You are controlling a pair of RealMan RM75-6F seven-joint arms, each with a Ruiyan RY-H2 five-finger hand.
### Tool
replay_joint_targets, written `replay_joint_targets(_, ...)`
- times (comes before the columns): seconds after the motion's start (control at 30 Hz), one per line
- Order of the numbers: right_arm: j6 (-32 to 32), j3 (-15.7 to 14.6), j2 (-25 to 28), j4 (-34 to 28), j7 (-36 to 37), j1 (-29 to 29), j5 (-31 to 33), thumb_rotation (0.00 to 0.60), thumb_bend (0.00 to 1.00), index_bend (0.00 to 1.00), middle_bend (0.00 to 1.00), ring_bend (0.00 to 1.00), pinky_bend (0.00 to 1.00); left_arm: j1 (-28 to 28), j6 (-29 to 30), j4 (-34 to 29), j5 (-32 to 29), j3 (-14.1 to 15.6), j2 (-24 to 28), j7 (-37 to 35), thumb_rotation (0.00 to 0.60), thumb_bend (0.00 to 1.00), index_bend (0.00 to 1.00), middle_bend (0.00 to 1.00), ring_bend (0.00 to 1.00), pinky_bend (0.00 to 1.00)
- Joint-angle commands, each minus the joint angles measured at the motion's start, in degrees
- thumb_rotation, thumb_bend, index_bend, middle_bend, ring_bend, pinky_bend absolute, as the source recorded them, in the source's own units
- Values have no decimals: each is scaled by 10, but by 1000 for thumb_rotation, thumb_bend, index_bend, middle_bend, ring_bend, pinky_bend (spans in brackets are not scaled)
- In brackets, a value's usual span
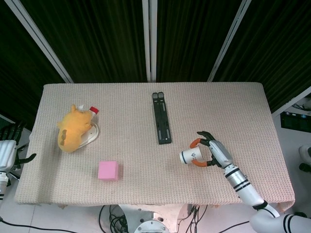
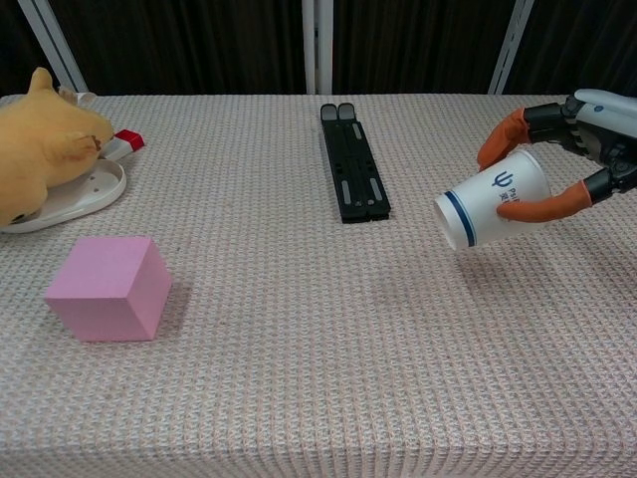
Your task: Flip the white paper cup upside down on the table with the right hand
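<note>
Right hand (image 2: 587, 139) holding paper cup (image 2: 492, 199), tilted on its side.
We see fingers (image 2: 550, 208) clamped around it, clear of the table (image 2: 299, 329).

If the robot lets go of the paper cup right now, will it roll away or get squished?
The white paper cup is off the table and tilted sideways in the right hand, so it would probably land on its side and roll in a curve. It looks thin and light, so a hard squeeze could likely dent it.

Bright even overhead light, soft faint shadows, sharp focus, dark backdrop
</note>
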Motion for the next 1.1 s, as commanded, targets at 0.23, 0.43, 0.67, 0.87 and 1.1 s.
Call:
replay_joint_targets(0.23, -69, -37, -2, 118, 229, 33, -69, 600, 33, 16, 167, 0, 0, -2, -5, 4, 0, 1, -1, -2, 600, 153, 0, 0, 0, 0)
replay_joint_targets(0.43, -37, -40, 28, 90, 122, 35, -96, 600, 5, 0, 51, 0, 0, -2, -6, 2, 3, 2, 1, -5, 600, 153, 0, 0, 0, 0)
replay_joint_targets(0.67, -32, -27, 91, -24, -322, 38, -123, 600, 7, 0, 48, 0, 0, -1, -3, 0, 2, 1, 4, -9, 600, 154, 0, 0, 0, 0)
replay_joint_targets(0.87, -72, -15, 99, -146, -660, 28, -49, 600, 6, 0, 54, 0, 0, -1, -5, 1, 1, 1, 4, -8, 600, 154, 0, 0, 0, 0)
replay_joint_targets(1.1, -85, -13, 44, -167, -856, 32, 38, 600, 7, 0, 98, 0, 0, 0, -2, 0, 2, 0, 5, -12, 600, 153, 0, 0, 0, 0)
